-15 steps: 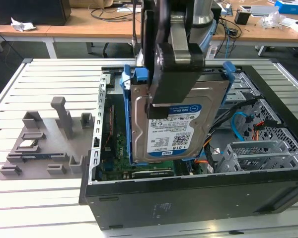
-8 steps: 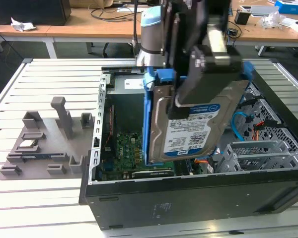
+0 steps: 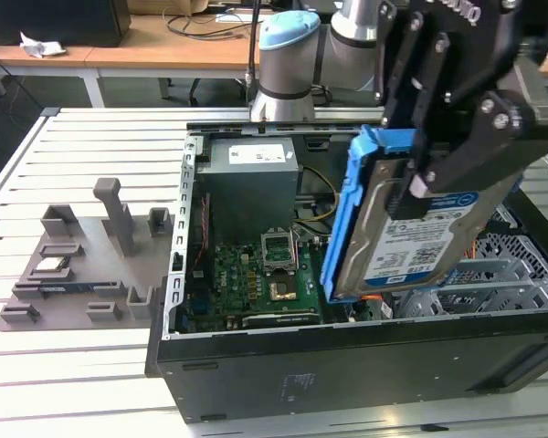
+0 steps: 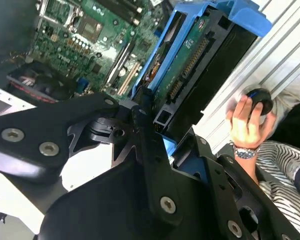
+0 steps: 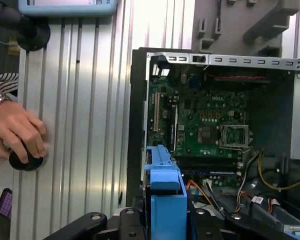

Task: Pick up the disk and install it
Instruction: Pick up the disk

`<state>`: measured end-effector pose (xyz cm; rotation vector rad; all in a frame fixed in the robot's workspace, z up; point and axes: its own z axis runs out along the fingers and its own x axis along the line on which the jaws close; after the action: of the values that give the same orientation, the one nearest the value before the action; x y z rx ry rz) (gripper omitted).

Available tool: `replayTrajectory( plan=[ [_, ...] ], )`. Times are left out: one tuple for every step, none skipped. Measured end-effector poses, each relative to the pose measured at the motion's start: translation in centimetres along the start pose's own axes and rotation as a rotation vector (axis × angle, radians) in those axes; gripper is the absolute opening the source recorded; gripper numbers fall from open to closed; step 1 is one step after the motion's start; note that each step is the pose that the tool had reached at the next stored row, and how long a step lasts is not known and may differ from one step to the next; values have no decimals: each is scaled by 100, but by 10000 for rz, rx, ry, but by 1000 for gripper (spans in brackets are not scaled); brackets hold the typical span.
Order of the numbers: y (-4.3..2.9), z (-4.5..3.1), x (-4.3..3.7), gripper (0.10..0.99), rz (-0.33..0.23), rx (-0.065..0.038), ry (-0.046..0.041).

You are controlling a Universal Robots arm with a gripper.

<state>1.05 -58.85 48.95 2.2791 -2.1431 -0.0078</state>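
Note:
The disk is a silver-grey drive with a white-and-blue label in a bright blue frame. It hangs tilted above the open computer case, over the case's side at the exterior view's right. My gripper is shut on the disk, its black fingers clamping the drive's upper part. In the second wrist view the disk shows its green circuit underside beyond the black fingers. In the first wrist view the blue frame's edge points toward the motherboard.
Inside the case sit a green motherboard, a grey power supply box and a metal drive bay. A grey fixture plate lies at the exterior view's left. A person's hand rests on a black knob on the table.

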Motion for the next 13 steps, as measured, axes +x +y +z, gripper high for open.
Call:
replayTrajectory(
  plan=[
    [-50,2,2,369,0,-1,0],
    [-135,6,3,369,4,-4,0],
    [-234,9,-3,369,2,-9,3],
    [-339,14,-13,369,4,-14,2],
    [-447,25,-27,369,1,-25,2],
    [-508,41,-37,369,3,-37,3],
    [-589,73,-47,369,8,-58,1],
    [-635,94,-52,369,13,-68,-1],
    [-690,117,-60,369,21,-81,-1],
    [-730,133,-69,369,23,-89,0],
    [-773,147,-82,369,22,-94,0],
    [-826,162,-102,369,23,-97,0],
    [-863,172,-119,369,24,-98,-1]
  ],
)
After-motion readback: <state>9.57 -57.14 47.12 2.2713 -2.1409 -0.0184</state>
